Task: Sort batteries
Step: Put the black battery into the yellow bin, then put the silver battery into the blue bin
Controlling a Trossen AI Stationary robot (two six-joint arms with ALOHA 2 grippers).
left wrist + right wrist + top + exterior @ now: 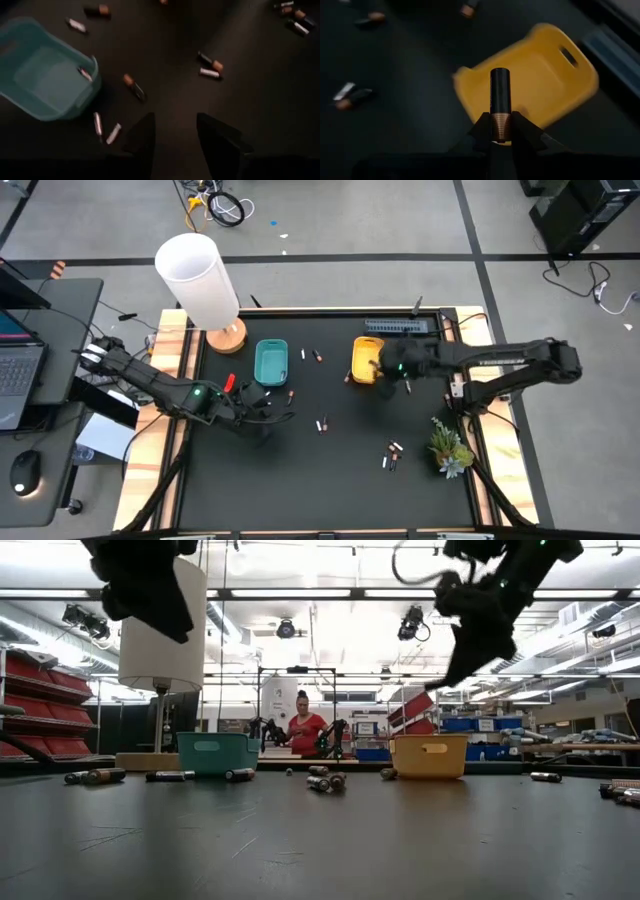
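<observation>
Batteries lie scattered on the black table: a pair (321,424) in the middle, a cluster (391,455) near the right, others (134,86) beside the teal tray (271,362). One whitish battery (85,73) lies inside the teal tray. My left gripper (175,132) hangs open above bare table, just near-side of that tray. My right gripper (500,131) hovers over the yellow tray (366,360), shut on a dark battery (500,95) with a copper end. My right gripper pinches the dark battery's copper end (500,124) between its two fingertips. The battery sticks out past the fingers. It is lifted clear, above the yellow tray's rim (470,85).
A lamp with a white shade (200,280) stands at the far left corner, a small plant (448,448) at the right edge, a grey strip (400,326) along the far edge. A person (303,730) sits in the room beyond. Bare table lies near the front.
</observation>
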